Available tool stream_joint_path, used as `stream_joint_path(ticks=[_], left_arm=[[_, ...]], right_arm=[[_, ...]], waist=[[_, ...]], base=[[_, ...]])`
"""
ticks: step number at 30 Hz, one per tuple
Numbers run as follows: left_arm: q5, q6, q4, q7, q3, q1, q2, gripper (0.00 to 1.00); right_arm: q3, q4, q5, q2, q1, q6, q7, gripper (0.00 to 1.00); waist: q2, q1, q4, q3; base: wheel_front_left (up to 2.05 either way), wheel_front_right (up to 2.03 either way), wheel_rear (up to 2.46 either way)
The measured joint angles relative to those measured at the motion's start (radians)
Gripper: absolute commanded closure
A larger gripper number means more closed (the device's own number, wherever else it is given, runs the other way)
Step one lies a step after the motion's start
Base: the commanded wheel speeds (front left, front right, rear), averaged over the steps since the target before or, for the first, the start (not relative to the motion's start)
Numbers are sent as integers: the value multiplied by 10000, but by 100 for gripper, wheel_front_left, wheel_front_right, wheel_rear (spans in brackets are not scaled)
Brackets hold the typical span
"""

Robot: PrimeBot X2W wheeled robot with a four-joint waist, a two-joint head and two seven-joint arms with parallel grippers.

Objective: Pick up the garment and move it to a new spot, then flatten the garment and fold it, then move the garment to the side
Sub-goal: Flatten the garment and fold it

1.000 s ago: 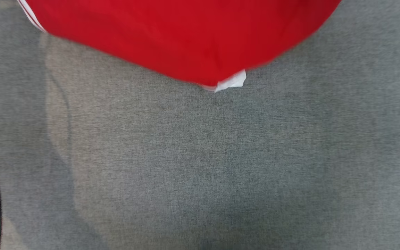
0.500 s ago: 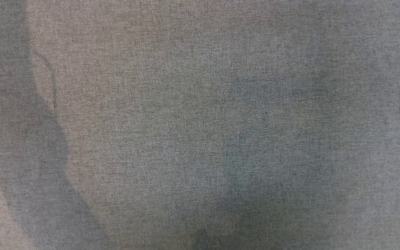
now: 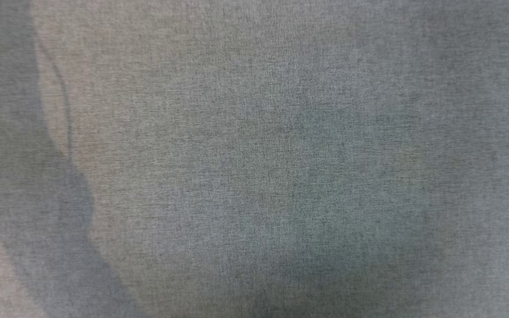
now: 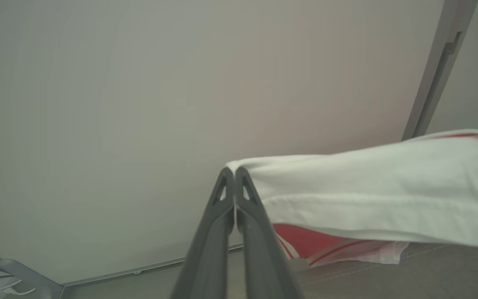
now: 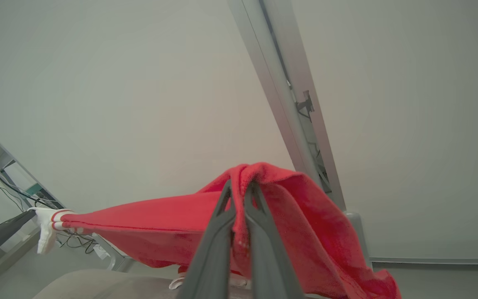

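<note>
Red garment (image 5: 160,226) w/ white cuff trim hangs stretched mid-air, one end bunched.

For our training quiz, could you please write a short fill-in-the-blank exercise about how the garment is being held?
1. The left gripper is shut on the ____ band of the garment.
2. The right gripper pinches the ____ part of the garment.
3. Under the head camera lies a ____ cloth surface.
Missing words: white; red; grey.

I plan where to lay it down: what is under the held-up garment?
Under the garment, a grey fabric surface shows. The part of it beneath the hanging red folds is covered.
</note>
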Motion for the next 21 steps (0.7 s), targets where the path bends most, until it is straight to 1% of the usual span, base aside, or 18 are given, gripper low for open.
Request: stream_joint_path(ticks=[5, 6, 10, 12, 14, 17, 21], left_arm=[[-951, 0, -359, 487, -1179, 1247, 295, 100], [-951, 0, -359, 487, -1179, 1247, 295, 100], [-1824, 0, -1064, 1001, -2207, 2568, 711, 100], [-2105, 0, -1386, 1308, -2742, 3368, 966, 100], [-2510, 0, -1722, 1745, -3156, 4178, 1160, 100], [-3187, 0, -2278, 2594, -3622, 5246, 1360, 100], [-4151, -2, -2922, 3720, -3808, 6446, 1707, 100]], right_arm=[[945, -380, 675, -295, 1437, 0, 251, 100], [945, -380, 675, -295, 1437, 0, 251, 100], [1701, -857, 1248, -644, 2685, 0, 447, 100], [2326, -1028, 1277, -953, 3207, 0, 625, 100], [2947, -1112, 1210, -1227, 3752, 0, 796, 100], [3509, -1066, 1534, -1386, 4585, 0, 1066, 100], [4017, -880, 1929, -1469, 5282, 2, 1421, 100]], waist=[[0, 0, 38, -658], [0, 0, 38, -658], [0, 0, 42, -1433], [0, -1, 43, -1862], [0, -1, 47, -2302], [0, -1, 57, -2987], [0, 0, 75, -3895]], base=[[0, 0, 0], [0, 0, 0], [0, 0, 0], [0, 0, 0], [0, 0, 0], [0, 0, 0], [0, 0, 0]])
